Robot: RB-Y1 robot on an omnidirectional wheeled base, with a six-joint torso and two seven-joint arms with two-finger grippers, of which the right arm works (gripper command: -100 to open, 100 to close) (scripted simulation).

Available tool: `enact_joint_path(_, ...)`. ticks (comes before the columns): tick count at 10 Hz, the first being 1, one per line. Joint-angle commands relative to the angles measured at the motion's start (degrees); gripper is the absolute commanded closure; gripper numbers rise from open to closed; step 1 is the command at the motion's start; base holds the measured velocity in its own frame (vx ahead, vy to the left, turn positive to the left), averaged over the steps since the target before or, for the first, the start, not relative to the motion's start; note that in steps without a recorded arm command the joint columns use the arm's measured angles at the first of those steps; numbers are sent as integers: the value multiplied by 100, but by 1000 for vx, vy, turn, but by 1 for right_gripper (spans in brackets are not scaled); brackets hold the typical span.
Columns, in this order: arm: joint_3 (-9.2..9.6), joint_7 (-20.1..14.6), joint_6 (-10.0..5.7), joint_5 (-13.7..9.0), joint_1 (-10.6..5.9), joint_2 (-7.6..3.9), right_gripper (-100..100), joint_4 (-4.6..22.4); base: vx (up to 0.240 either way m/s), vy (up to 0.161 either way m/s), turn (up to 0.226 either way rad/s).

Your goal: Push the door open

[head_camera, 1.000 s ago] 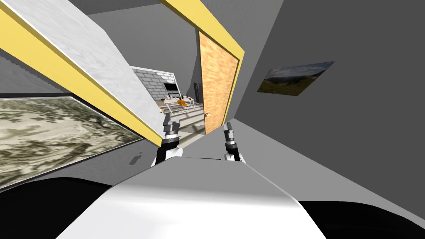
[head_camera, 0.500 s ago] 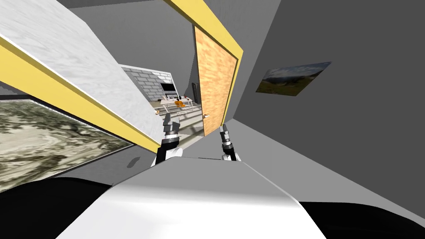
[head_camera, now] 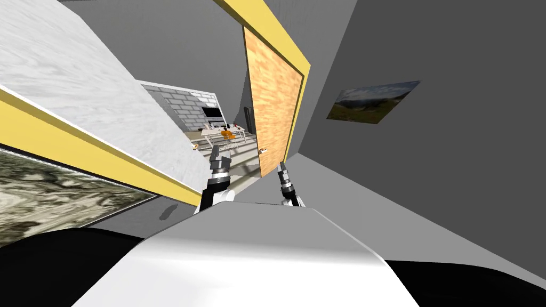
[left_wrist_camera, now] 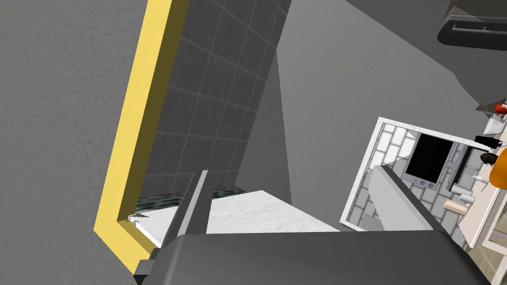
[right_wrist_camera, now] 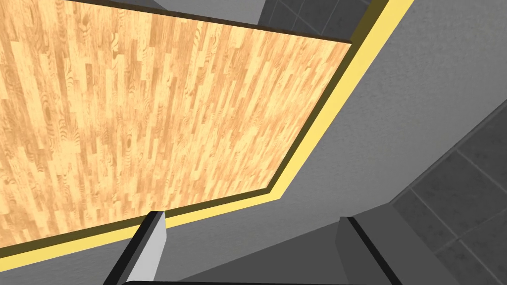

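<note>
The door is a light wood-grain panel in a yellow frame. It is still about shut in its frame, and its small knob shows near the lower edge. My right gripper is open, just below and right of the knob, by the door's hinge side. In the right wrist view the open right gripper points at the door face and the frame, with a gap to both. My left gripper is raised in front of the doorway opening. Its wrist view shows the left gripper open and holding nothing.
An open white marbled door leaf with a yellow jamb closes the left side. A grey wall carrying a landscape picture closes the right. Beyond the opening is a room with a table, an orange object and a dark screen.
I have moved forward towards the doorway, so the door and left jamb look larger. The right gripper has shifted left, closer to the door's edge. The door has not swung.
</note>
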Motion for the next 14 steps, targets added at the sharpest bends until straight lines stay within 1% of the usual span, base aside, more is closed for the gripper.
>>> enact_joint_path(1, 167, -81, -42, -28, -94, -68, -100, 248, 146, -3, -77)
enact_joint_path(2, 301, -118, -69, -39, -174, -87, -100, 454, 165, 22, -109)
enact_joint_path(4, 434, -156, -97, -49, -255, -106, -100, 661, 140, 4, -45)
enact_joint_path(5, 568, -193, -124, -60, -336, -124, -100, 867, 152, 8, -77)
enact_joint_path(10, 900, -287, -193, -86, -536, -167, -100, 1379, 118, 2, -50)
enact_joint_path(11, 1030, -323, -220, -97, -615, -184, -100, 1579, 137, 4, -80)
enact_joint_path(14, 1224, -378, -260, -112, -733, -209, -100, 1880, 117, 16, -49)
